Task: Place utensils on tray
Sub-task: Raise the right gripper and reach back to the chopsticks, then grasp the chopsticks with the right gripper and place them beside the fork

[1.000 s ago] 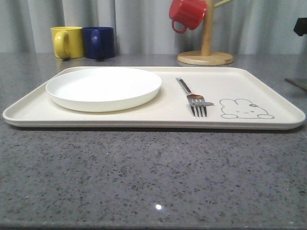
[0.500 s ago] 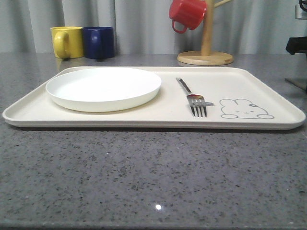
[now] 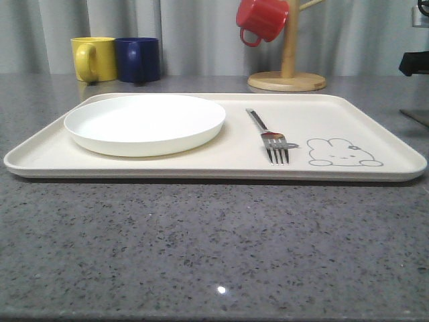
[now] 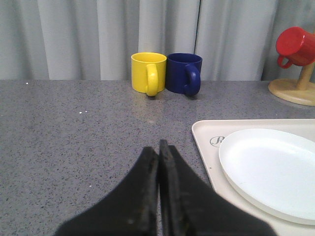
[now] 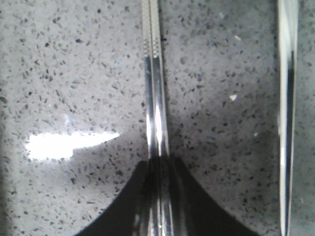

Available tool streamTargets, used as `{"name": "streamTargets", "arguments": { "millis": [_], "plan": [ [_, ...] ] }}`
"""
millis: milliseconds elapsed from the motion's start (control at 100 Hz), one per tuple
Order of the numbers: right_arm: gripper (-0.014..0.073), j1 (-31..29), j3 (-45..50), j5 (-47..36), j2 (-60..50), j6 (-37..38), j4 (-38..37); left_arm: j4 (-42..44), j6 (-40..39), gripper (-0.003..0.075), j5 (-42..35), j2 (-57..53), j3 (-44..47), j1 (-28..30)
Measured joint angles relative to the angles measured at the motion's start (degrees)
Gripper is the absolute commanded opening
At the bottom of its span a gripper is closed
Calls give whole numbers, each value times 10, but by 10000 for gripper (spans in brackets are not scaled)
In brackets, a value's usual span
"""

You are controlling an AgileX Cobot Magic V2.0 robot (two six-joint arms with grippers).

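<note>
Clamping the chopsticks (image 5: 155,98) across their width, the right end effector (image 5: 157,196) sits beyond the tray's (image 3: 375,107) right edge.

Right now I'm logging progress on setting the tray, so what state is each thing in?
Plate: flat on the tray's left half, empty.
Fork: flat on the tray, tines toward the camera.
Tray: flat on the counter.
Red mug: hanging on the wooden stand.
Yellow mug: upright behind the tray.
Blue mug: upright beside the yellow one.
Left end effector: shut, empty.
Right end effector: shut on chopsticks.
</note>
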Motion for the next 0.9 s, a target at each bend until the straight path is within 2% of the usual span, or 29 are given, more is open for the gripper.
{"name": "streamTargets", "arguments": {
  "millis": [60, 280, 510, 650, 900],
  "plan": [
    [-39, 0, 0, 0, 0, 0, 0, 0, 0, -18, 0, 0, 0, 0],
    [-36, 0, -5, 16, -4, 0, 9, 0, 0, -18, 0, 0, 0, 0],
    [-36, 8, -38, 36, -58, 11, 47, 0, 0, -18, 0, 0, 0, 0],
    [-36, 51, -47, 36, -87, 46, 55, 0, 0, -18, 0, 0, 0, 0],
    [-36, 170, -49, -10, -83, 124, 55, 0, 0, -18, 0, 0, 0, 0]
  ]
}}
